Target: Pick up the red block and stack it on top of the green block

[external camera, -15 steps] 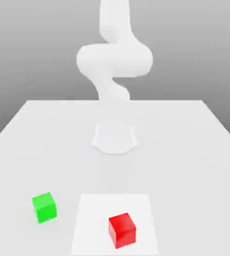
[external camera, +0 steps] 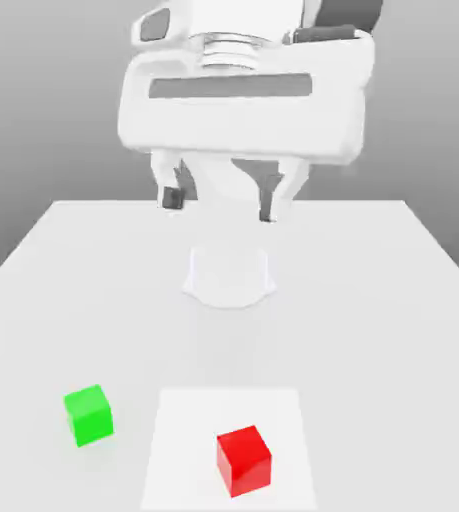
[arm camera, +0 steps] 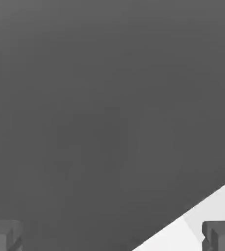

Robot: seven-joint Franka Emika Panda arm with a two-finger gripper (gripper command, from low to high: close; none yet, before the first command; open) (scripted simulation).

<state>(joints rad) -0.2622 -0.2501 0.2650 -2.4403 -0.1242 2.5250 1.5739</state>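
Note:
The red block (external camera: 243, 460) rests on a lighter white square patch (external camera: 183, 440) near the front of the table. To the exterior view's left of it sits the green block (external camera: 89, 415), apart from the patch. My gripper (external camera: 221, 206) hangs high above the table's middle, well behind and above both blocks, its two dark-tipped fingers (external camera: 174, 197) spread wide with nothing between them. In the hand view the gripper (arm camera: 113, 237) shows both dark fingertips (arm camera: 221, 236) far apart against a grey background.
The white table (external camera: 373, 300) stretches wide around the blocks. The arm's round base (external camera: 229, 278) stands at the table's middle, behind the blocks. A corner of the table (arm camera: 207, 211) shows in the hand view.
The hand has swung into the exterior view, large and close, where only the arm's links showed before. Neither block has moved.

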